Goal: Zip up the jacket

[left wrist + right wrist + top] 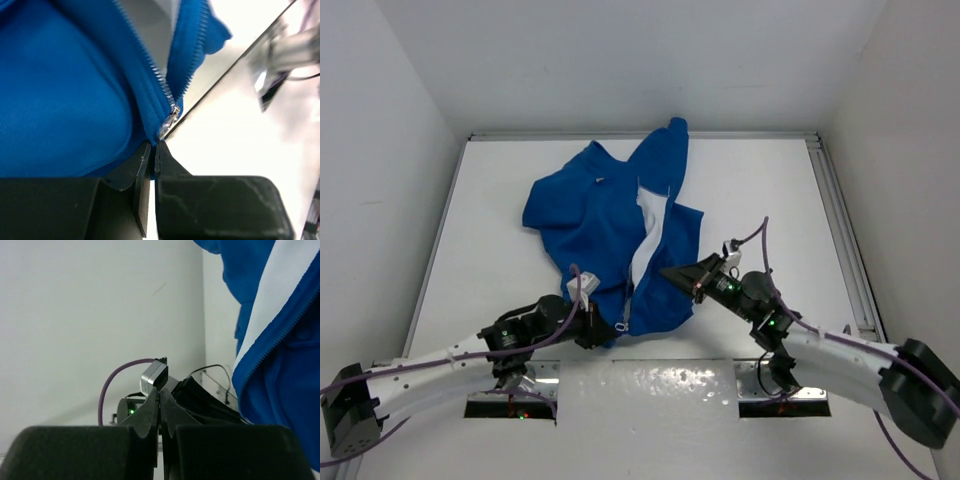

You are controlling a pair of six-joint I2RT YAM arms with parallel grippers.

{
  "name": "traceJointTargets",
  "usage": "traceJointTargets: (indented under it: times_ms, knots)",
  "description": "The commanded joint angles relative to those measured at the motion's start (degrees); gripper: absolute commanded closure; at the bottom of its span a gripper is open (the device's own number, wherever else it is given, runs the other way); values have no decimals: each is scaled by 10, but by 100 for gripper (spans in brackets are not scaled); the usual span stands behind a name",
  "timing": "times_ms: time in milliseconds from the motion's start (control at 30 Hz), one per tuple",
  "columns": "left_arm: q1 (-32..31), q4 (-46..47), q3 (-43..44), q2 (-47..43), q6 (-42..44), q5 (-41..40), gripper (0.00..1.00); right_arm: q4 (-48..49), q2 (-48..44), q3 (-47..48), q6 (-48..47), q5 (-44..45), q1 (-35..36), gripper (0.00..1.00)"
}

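The royal-blue jacket [610, 215] lies crumpled in the middle of the white table, its front open and pale lining showing between the zipper halves. My left gripper [608, 334] is at the jacket's near hem. In the left wrist view it [154, 145] is shut on the blue fabric just below the silvery zipper slider [172, 112], where the two rows of teeth meet. My right gripper [666, 270] hovers over the jacket's right front panel. In the right wrist view its jaws [160, 392] are shut with nothing between them, and the jacket [280, 390] is to their right.
White walls enclose the table on the left, back and right. A metal rail [840, 230] runs along the right edge. Shiny mounting plates [650, 385] lie at the near edge between the arm bases. Purple cables trail from both wrists.
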Motion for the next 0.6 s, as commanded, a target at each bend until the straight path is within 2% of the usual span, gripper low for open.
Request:
traceJointTargets:
  times_ms: [0, 100, 133, 233, 467, 567]
  knots:
    - [-7, -12, 1, 14, 18, 38, 100, -138, -58, 32, -86, 3, 1, 100]
    - [-7, -5, 3, 8, 18, 51, 100, -297, -77, 115, -213, 18, 1, 100]
    - [-7, -7, 3, 5, 17, 53, 100, -319, -70, 165, -247, 1, 1, 100]
    - [-7, -4, -3, -6, 9, 56, 100, -517, -8, 285, -413, -113, 15, 100]
    - [-7, 5, 17, -3, 6, 82, 100, -580, 75, 358, -689, -124, 150, 100]
    - [-7, -3, 37, -4, 6, 89, 100, -608, 112, 384, -744, -103, 176, 100]
